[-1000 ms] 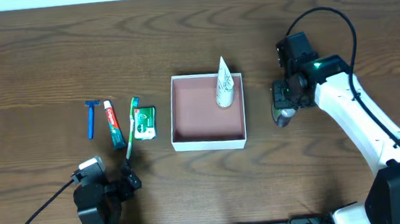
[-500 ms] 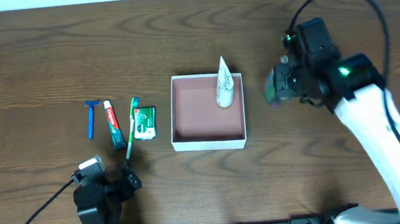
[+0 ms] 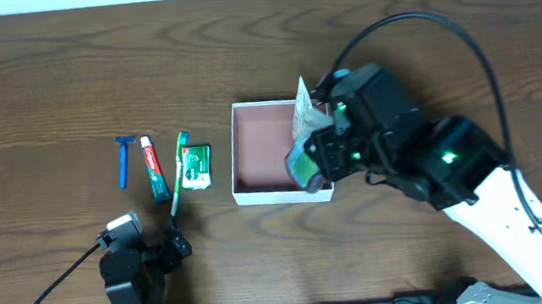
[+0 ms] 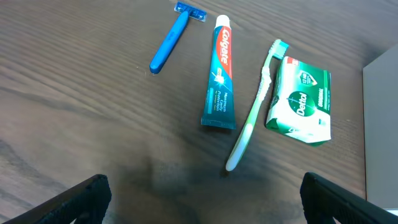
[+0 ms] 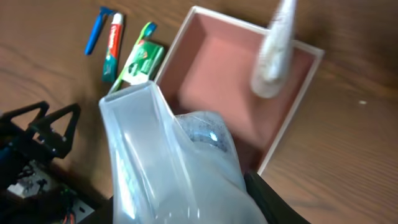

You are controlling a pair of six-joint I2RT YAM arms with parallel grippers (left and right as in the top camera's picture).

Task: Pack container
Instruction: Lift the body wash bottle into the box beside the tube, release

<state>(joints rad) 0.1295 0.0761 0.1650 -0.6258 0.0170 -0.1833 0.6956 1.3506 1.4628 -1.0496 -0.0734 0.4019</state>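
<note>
Overhead view: on the brown wooden worktop, a row of toiletries lay between the left edge and the centre. First came a blue razor, then a toothpaste tube, both with their length running from the near edge towards the far edge. A green-and-white toothbrush lay just beside the tube, and a green soap packet sat against the brush's right side.

Near the front edge, below this row, the left end effector rested with its fingers spread wide and nothing between them. The left wrist view looked across bare wood to the four toiletries.

The container, white-walled and pinkish-brown inside, stood close to the centre of the worktop, just right of the soap packet and apart from it. A white tube stood at its far right corner.

The right end effector hung over the container's near right corner, closed around a clear plastic item with a greenish tint. In the right wrist view this item filled the foreground and hid most of the fingers. The container's open floor and the blurred white tube showed beyond it. The white right arm reached in from the near right corner of the worktop.
</note>
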